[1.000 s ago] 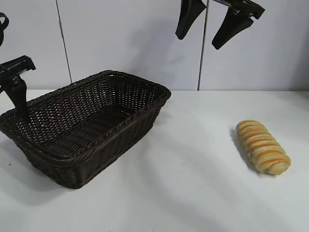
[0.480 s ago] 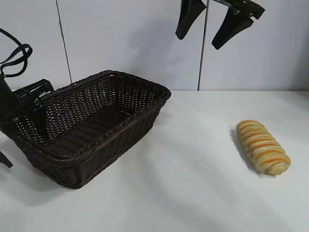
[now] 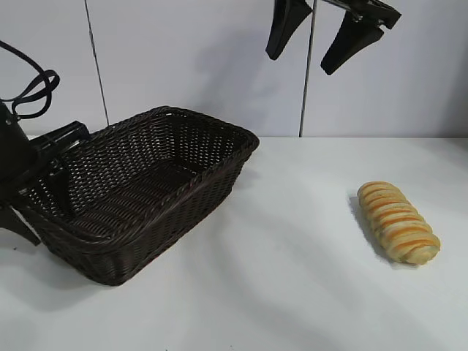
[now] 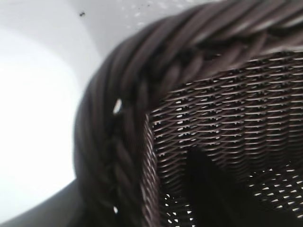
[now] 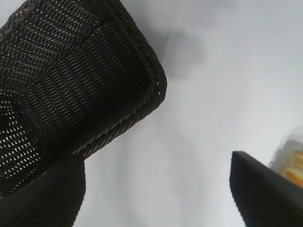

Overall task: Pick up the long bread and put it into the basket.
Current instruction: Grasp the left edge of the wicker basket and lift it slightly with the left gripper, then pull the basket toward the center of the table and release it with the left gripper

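Exterior view first: the long bread (image 3: 398,232) lies untouched on the white surface (image 3: 292,278), off to the right and well apart from the basket (image 3: 183,117). So the real job has not begun; nothing is lifted, nothing is inside the wicker.

Down at the basket's left end, the left gripper (image 3: 33,201) straddles the braided rim, one finger inside against the weave, the other outside by the wall. The left wrist view is filled with that rim corner (image 4: 137,94), and a dark finger (image 4: 208,189) shows inside the wall. It looks pinched onto the rim, though I cannot quite see the pads meet the wicker, so I would call it a grip on the basket edge, probably to steady it.

Up high near the back wall hangs the right gripper (image 3: 329,33), jaws spread wide and empty. Its own wrist camera catches the bread's end (image 5: 293,163) just past one finger.

Still to do: reach the loaf, grasp it, carry it across, drop it in.
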Controlling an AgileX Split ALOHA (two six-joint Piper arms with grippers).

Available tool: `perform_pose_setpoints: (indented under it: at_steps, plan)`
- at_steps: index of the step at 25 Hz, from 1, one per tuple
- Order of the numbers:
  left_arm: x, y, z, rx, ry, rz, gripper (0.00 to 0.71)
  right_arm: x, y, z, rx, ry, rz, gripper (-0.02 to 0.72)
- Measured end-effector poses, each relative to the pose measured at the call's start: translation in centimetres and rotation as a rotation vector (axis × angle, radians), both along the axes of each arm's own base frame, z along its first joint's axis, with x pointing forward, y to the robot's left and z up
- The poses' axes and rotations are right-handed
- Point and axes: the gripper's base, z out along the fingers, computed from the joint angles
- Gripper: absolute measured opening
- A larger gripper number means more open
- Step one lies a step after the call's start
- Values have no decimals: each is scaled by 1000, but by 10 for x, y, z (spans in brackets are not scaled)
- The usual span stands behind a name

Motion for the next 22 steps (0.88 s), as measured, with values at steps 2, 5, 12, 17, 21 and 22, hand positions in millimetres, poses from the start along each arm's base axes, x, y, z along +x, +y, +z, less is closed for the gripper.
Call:
perform_pose_setpoints:
  at_steps: [2, 5, 12, 17, 21, 22]
  plan:
    - [1, 0, 0, -4, -10, 9, 101, 0, 0, 0, 0, 0, 0, 600]
    - [1, 0, 0, -5, -9, 9, 99, 0, 0, 0, 0, 0, 0, 600]
    - [0, 1, 5, 6, -34, -57, 99, 0, 0, 0, 0, 0, 0, 600]
    - [0, 3, 15, -1, -39, -140, 99, 0, 0, 0, 0, 0, 0, 600]
    - [6, 1, 27, -13, -53, -224, 99, 0, 0, 0, 0, 1, 0, 600]
    - [8, 0, 30, -14, -56, -242, 99, 0, 0, 0, 0, 1, 0, 600]
